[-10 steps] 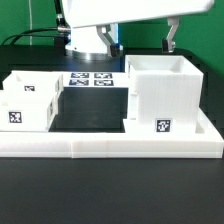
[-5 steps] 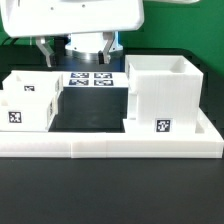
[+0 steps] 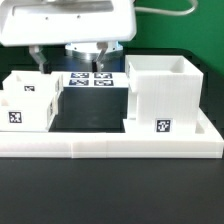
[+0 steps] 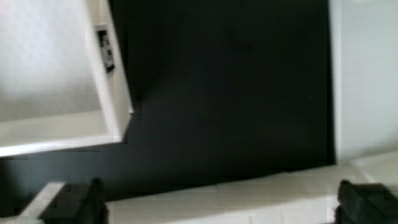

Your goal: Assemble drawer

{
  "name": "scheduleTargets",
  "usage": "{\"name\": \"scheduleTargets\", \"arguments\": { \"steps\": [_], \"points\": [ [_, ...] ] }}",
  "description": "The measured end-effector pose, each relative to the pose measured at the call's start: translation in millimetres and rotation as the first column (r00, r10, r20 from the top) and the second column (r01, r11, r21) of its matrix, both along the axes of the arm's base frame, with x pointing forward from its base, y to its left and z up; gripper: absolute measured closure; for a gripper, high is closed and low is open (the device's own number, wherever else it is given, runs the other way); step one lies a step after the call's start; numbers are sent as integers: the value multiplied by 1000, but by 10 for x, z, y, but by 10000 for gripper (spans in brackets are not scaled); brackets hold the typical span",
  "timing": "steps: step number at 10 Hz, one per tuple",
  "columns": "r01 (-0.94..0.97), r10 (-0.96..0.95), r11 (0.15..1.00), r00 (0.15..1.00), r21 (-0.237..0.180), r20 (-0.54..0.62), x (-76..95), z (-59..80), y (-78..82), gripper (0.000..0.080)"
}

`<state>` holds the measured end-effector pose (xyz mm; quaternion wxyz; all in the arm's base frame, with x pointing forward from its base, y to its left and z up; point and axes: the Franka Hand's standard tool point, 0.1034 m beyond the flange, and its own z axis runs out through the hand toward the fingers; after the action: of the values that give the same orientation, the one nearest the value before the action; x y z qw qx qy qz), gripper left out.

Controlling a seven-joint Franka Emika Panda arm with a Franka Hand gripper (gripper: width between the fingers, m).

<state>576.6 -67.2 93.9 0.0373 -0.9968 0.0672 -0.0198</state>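
Observation:
The large white cube-like drawer housing (image 3: 162, 95) stands on the exterior view's right, with a square tag low on its front. Two small white trays (image 3: 30, 98) with tags sit together on the exterior view's left. My gripper (image 3: 70, 58) hangs near the front, above the front border wall, open and empty. In the wrist view the gripper (image 4: 221, 205) shows two wide-apart fingertips (image 4: 75, 200) with nothing between them, and a tray's white wall (image 4: 54, 80) with a tag on its side lies ahead.
The marker board (image 3: 92, 78) lies flat at the back centre. A long low white border wall (image 3: 110, 148) runs along the front and wraps both sides. A black mat (image 3: 95, 112) lies between the trays and the housing. A white strip (image 4: 231, 195) lies under the fingertips.
The gripper has swept from above the housing toward the exterior view's left, now over the front border wall. The drawer parts have not moved.

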Motion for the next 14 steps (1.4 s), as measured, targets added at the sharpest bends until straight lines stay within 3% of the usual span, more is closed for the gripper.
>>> {"name": "scheduleTargets", "arguments": {
  "steps": [4,9,14],
  "points": [
    [-71,70,997,997,-25,-24,-200,-319,-267,151],
    [-71,70,997,997,-19,-31,-196,-318,-279,151],
    [-76,74,994,997,-76,-21,-523,-773,-281,151]
  ]
}}
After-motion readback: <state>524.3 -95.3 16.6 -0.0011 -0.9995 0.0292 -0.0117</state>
